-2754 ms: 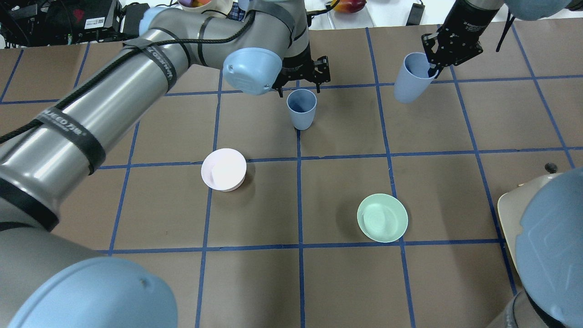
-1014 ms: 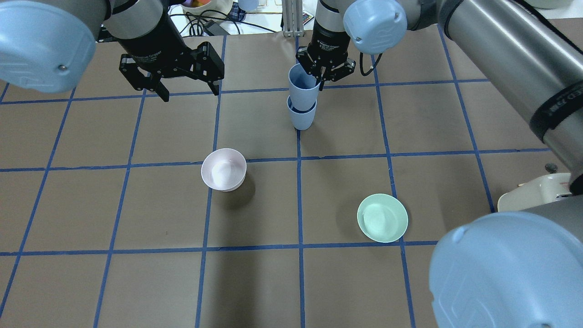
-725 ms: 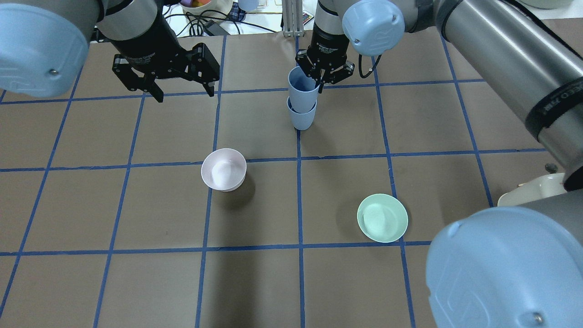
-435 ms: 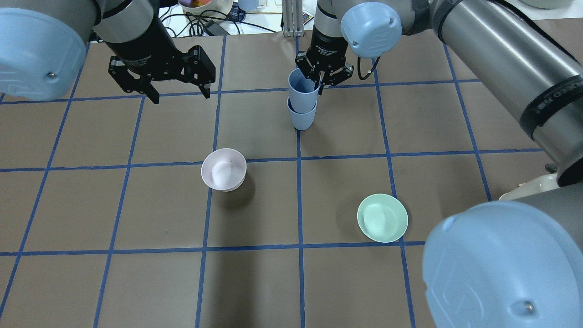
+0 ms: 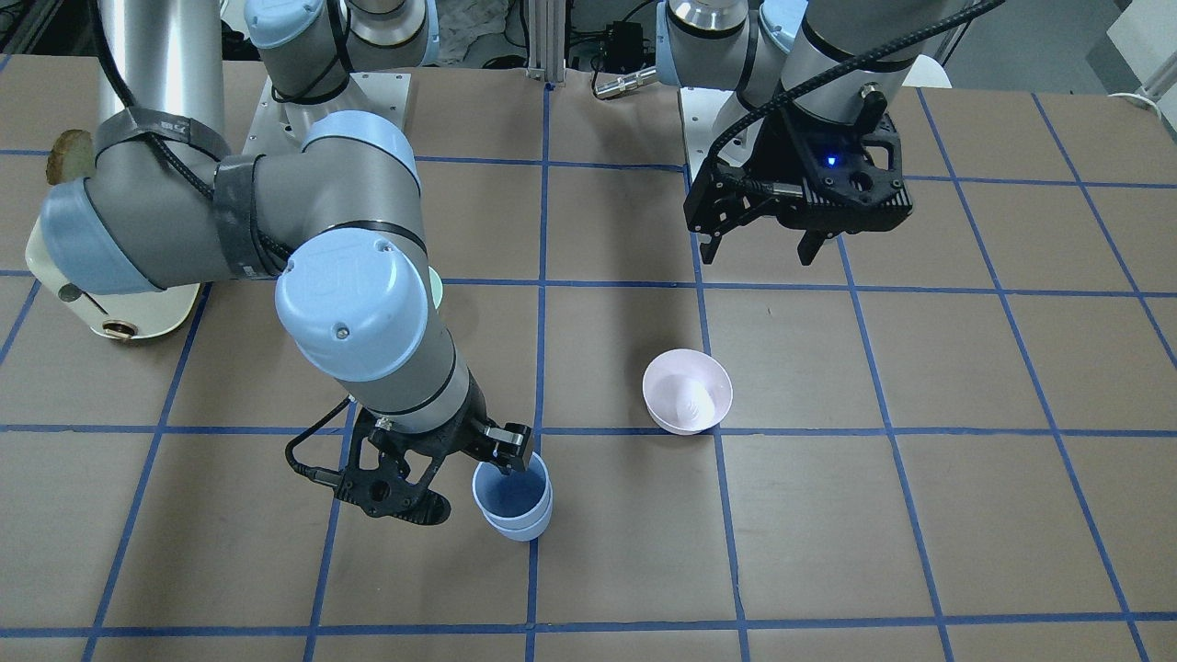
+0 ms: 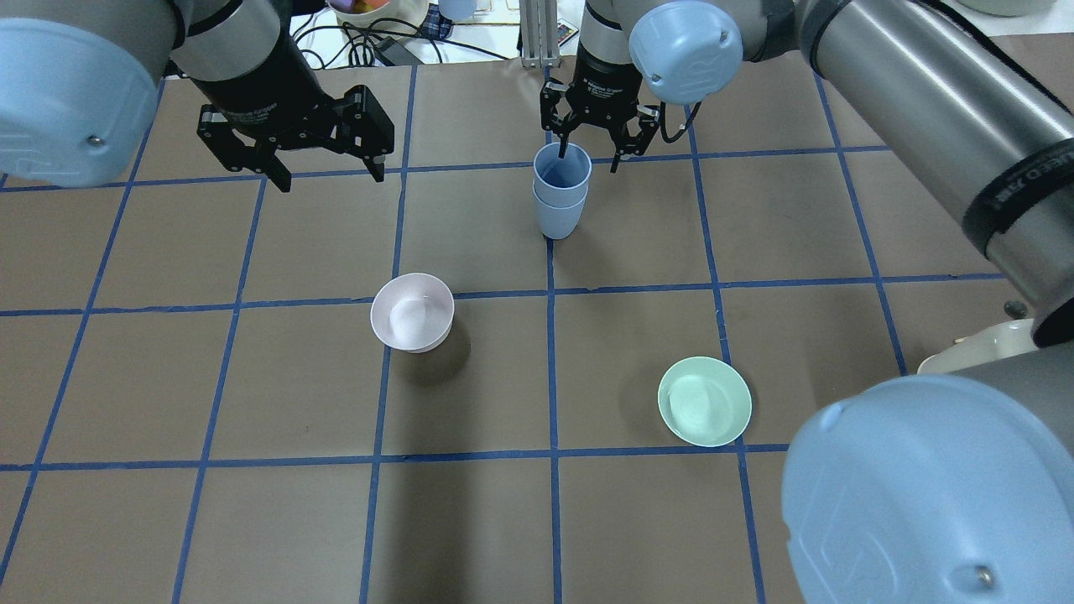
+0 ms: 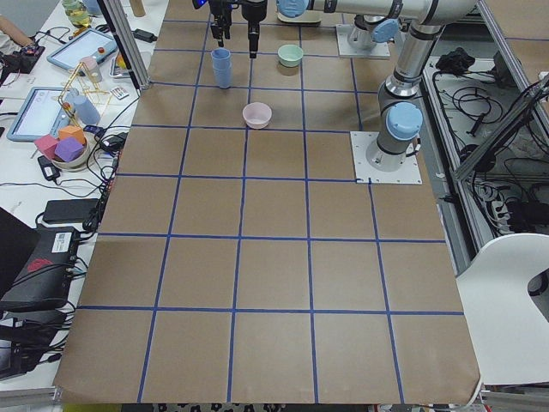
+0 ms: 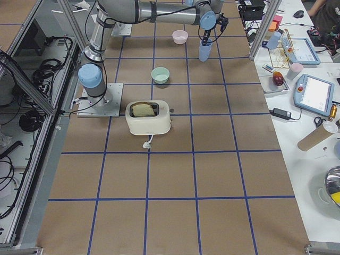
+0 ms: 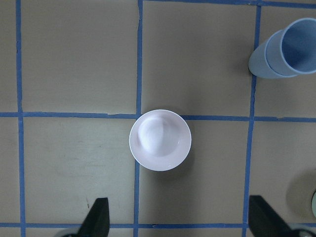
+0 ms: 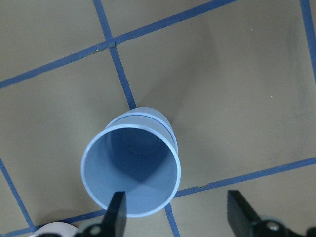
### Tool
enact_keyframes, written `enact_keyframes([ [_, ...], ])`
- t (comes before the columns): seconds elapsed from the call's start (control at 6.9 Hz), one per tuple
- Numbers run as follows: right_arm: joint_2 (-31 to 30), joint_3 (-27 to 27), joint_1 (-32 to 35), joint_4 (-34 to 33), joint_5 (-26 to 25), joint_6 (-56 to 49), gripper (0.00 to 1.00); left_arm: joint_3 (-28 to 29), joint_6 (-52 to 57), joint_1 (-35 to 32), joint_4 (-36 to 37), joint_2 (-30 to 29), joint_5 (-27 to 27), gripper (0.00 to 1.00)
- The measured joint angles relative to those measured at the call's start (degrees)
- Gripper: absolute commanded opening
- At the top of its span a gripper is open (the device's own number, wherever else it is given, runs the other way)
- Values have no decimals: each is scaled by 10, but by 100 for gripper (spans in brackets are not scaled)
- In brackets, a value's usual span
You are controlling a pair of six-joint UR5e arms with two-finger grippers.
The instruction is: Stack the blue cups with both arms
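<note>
The two blue cups stand nested, one inside the other, upright on the table at the far middle; they also show in the front view. My right gripper is open just over the stack's far rim. In the right wrist view, one finger hangs over the upper cup's rim and the other is outside it. My left gripper is open and empty, raised well to the left of the cups. Its wrist view shows the cups at the top right.
A pale pink bowl sits left of centre, directly below the left gripper in its wrist view. A mint-green bowl sits right of centre. A cream toaster stands near the right arm's base.
My right gripper brought the second cup over the first, lowered it in, then opened; the upper cup has settled deeper. My left gripper withdrew to the left.
</note>
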Motion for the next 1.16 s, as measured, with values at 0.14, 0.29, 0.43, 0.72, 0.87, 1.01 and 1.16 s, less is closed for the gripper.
enact_keyframes([
  [0.14,-17,2,-6,6,-1,-7,100,0,0,0,0,0,0,100],
  [0.29,-39,7,-13,19,-2,-28,100,0,0,0,0,0,0,100],
  [0.43,-61,15,-24,42,-8,-76,100,0,0,0,-2,1,1,100],
  [0.72,-138,62,-66,89,-32,-194,100,-1,0,0,-6,5,1,100],
  [0.87,-188,104,-86,99,-43,-233,100,-1,0,0,-6,5,1,100],
  [1.01,-233,142,-107,110,-51,-263,100,-1,0,0,-7,5,1,100],
  [1.16,-259,162,-130,126,-54,-280,100,-1,0,0,-6,5,1,100],
])
